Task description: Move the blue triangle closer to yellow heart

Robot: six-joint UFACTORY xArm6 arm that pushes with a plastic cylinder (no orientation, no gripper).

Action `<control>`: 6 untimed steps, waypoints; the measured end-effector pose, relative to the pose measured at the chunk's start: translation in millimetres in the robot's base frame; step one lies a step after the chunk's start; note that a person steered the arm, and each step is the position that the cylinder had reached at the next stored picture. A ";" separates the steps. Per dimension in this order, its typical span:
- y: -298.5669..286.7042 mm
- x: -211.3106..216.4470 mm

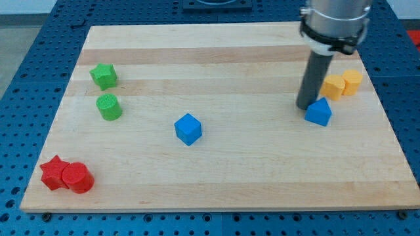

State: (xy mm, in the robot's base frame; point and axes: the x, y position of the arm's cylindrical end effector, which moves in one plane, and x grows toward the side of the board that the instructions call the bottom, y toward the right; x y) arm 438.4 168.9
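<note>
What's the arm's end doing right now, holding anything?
No claw: my tip holds nothing and sits on the board just to the view's left of the blue triangle, touching or nearly so.

My tip (304,107) beside blue triangle (319,113)

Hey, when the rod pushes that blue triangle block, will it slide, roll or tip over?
Probably slide: the blue triangle sits flat on the smooth wooden board. Rolling looks unlikely, since it shows flat faces and corners. It may twist, because my tip sits at its left edge, off-centre, with the yellow blocks just beyond.
</note>
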 end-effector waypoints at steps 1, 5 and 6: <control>-3.4 0.2; -28.7 66.1; -0.3 64.2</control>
